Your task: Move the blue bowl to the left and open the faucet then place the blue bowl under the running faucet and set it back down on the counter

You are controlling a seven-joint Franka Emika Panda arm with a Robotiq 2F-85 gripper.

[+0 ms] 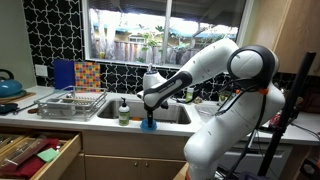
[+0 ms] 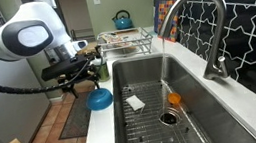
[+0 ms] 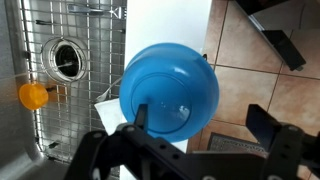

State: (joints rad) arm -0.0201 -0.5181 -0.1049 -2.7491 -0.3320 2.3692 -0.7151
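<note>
Hovering over the small round bright blue bowl (image 3: 170, 85) on the pale grey worktop (image 2: 97, 136) edge with the claw (image 3: 200, 118) spread wide, gripping nothing.

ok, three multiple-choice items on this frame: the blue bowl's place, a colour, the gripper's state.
1. Where is the blue bowl?
A. on the counter beside the sink
B. inside the sink
C. in the dish rack

2. Colour of the small round thing on the sink grid?
A. green
B. purple
C. orange

3. The gripper is:
A. shut on the bowl
B. open above the bowl
C. shut, empty

Key:
1 A, it rests on the pale strip outside the basin.
2 C, it shows orange in the wrist view.
3 B, the jaws stand wide apart over the bowl.
</note>
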